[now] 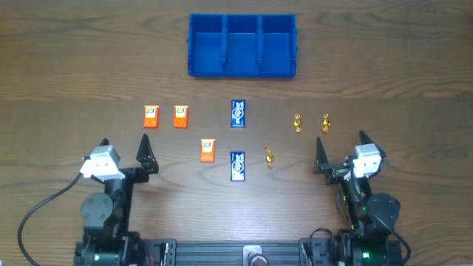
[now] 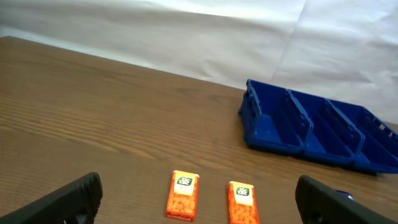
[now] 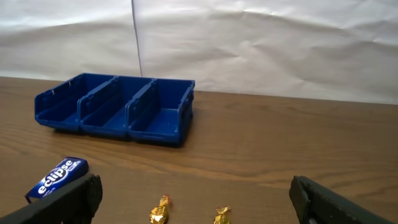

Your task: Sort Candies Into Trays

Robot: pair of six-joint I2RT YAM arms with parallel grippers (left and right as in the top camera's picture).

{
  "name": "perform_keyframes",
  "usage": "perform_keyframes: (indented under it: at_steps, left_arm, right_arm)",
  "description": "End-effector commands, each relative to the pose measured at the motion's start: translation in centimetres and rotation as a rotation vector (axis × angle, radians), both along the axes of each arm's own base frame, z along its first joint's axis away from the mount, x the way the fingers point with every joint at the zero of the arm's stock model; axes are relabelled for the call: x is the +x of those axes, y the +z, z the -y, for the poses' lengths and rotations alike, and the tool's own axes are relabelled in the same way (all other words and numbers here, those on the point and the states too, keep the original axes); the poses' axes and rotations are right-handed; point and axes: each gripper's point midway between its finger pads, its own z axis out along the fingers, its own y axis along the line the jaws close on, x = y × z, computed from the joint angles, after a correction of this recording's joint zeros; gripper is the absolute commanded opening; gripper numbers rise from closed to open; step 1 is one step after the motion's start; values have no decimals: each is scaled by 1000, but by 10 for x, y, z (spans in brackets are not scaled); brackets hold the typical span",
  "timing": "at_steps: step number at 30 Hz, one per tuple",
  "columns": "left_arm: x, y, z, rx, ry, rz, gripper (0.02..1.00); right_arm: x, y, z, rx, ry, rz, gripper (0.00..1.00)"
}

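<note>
I see a wooden table (image 1: 74, 66) from above, with a blue three-compartment tray (image 1: 242, 70) at its far side, near the middle, one long side facing the arms. Between the tray and the arms the candies lie flat, each apart from the others. To the left, two orange candy boxes (image 1: 151, 117) sit side by side in a far row, and a third orange box (image 1: 208, 150) lies nearer the arms, towards the middle. In the middle, one blue gum pack (image 1: 237, 114) lies in that far row and a second blue pack (image 1: 237, 165) lies nearer the arms, just beside the third orange box. To the right, two gold-wrapped candies (image 1: 297, 123) sit in the far row, and a third gold candy (image 1: 270, 157) lies nearer, just right of the second blue pack. My left gripper (image 1: 127, 151) sits at the near left, its fingers (image 2: 71, 198) spread wide and holding nothing. Its wrist view looks over the two orange boxes towards the tray. My right gripper (image 1: 343, 151) sits at the near right, fingers (image 3: 68, 198) likewise spread wide and holding nothing, with the two gold candies and a blue pack ahead of it. A white backdrop (image 2: 186, 37) rises behind the table's far edge.
</note>
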Motion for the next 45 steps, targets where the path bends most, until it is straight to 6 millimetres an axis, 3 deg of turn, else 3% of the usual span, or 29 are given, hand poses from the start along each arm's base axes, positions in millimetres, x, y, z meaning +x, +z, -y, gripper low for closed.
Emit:
perform_keyframes:
  at_steps: [1, 13, 16, 20, 23, 27, 31, 34, 38, 45]
  left_arm:
    - [-1, -18, -2, 22, 9, -51, 998]
    - [-1, -18, -8, 62, 38, -62, 996]
    - [-1, 11, -6, 80, 24, -111, 998]
    - [28, 59, -2, 151, -10, -277, 998]
    - [70, 64, 1, 186, -29, -444, 998]
    - [117, 20, 13, 206, -105, -730, 998]
    - [138, -31, 24, 193, -183, -921, 998]
    - [134, -75, 23, 190, -191, -1060, 998]
    - [129, -112, 20, 185, -192, -1161, 1000]
    - [122, -144, 8, 163, -172, -1256, 1000]
  right_arm:
    - [0, -1, 0, -15, 1, 4, 998]
    - [0, -1, 0, -15, 1, 4, 998]
    - [0, -1, 0, -15, 1, 4, 998]
    - [0, -1, 0, -15, 1, 4, 1000]
    - [0, -1, 0, -15, 1, 4, 998]
    - [0, -1, 0, -15, 1, 4, 998]
    - [0, -1, 0, -15, 1, 4, 998]
    - [0, -1, 0, -15, 1, 4, 998]
    - [0, -1, 0, -15, 1, 4, 998]
    - [0, -1, 0, -15, 1, 4, 998]
